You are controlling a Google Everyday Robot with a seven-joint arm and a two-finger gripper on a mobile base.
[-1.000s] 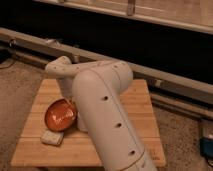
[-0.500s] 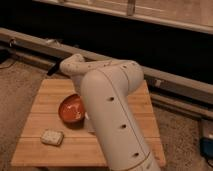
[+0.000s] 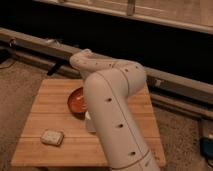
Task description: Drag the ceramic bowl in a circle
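Observation:
The ceramic bowl [image 3: 77,101], orange-red and shallow, sits on the wooden table [image 3: 50,100] a little left of the middle. Its right half is covered by my big white arm [image 3: 112,115], which reaches over the table from the front right. My gripper is hidden behind the arm at the bowl's right side and is shut. Whether it grips the bowl's rim cannot be seen.
A small pale block [image 3: 52,137] lies near the table's front left corner. A long metal rail [image 3: 30,42] runs behind the table in front of dark windows. A blue object [image 3: 207,145] sits on the floor at the far right.
The bowl has slid right and toward the back of the table, together with the arm. The pale block has stayed put.

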